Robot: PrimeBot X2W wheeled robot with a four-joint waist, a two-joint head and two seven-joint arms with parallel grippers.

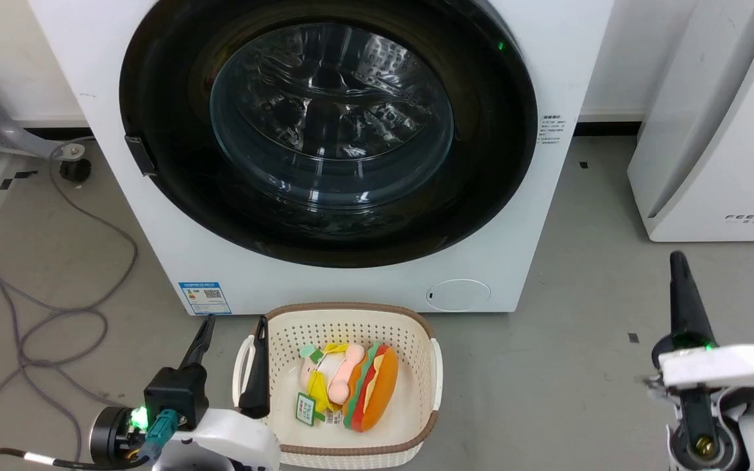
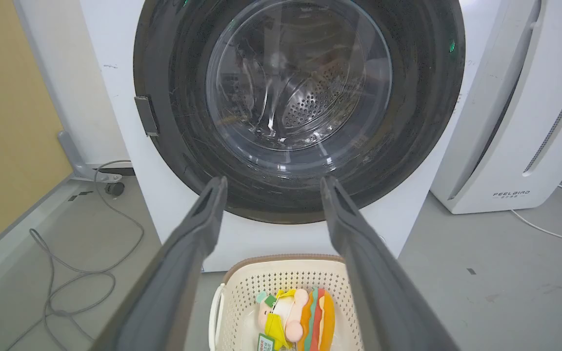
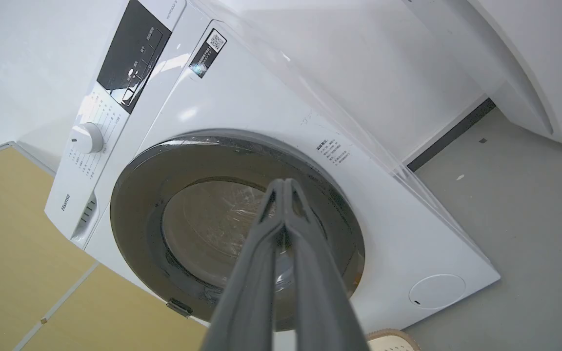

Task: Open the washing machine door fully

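At the left edge of the washing machine door (image 1: 328,131) sat a small tab (image 1: 140,155). The left gripper (image 1: 235,322), fingers spread, hung below that edge and seemed the nearer. The right gripper (image 3: 285,181) had its fingers pressed together.

Washing machine (image 1: 547,216): upper centre of the frame, backed against the wall.
Washing machine door (image 1: 328,124): flush on the machine's front.
Basket (image 1: 351,307): lower centre, on the floor just before the machine.
Toys (image 1: 357,386): in the basket.
Appliance (image 1: 711,131): right edge, beside the machine.
Cable (image 1: 56,314): left, on the floor.
Left gripper (image 1: 235,322): lower left (one finger crosses the basket's rim).
Right gripper (image 1: 678,258): lower right.
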